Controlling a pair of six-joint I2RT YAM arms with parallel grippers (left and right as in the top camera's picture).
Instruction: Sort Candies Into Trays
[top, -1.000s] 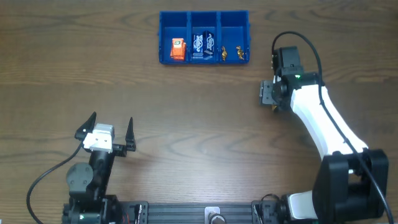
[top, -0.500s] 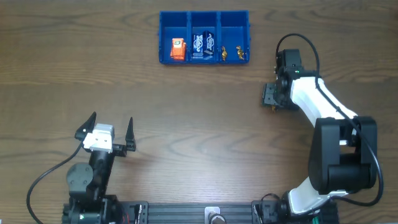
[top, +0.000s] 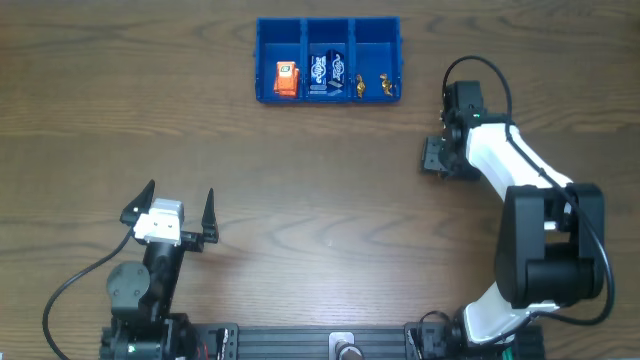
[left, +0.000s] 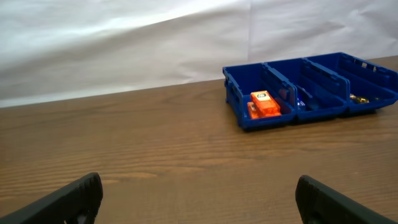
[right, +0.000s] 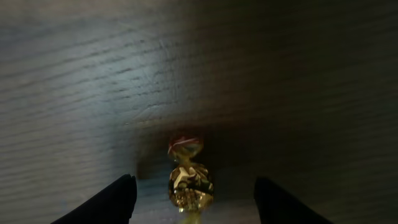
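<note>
Gold candy (right: 189, 180): one, between spread right tool (right: 194, 202); tray (top: 378, 45): three compartments.

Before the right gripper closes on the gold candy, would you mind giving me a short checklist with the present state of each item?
1. Gold candy sits between the right gripper fingers: ok, one finger on either side in the wrist view.
2. Right gripper open: ok.
3. Candy lies alone on the table, with nothing crowding it: ok.
4. Fingers low enough to grip the candy: cannot tell.
5. Tray has room in its right compartment: ok, gold candies lie at one end and the rest is bare.
6. Left gripper clear of the path to the tray: ok, open near its own base.
</note>
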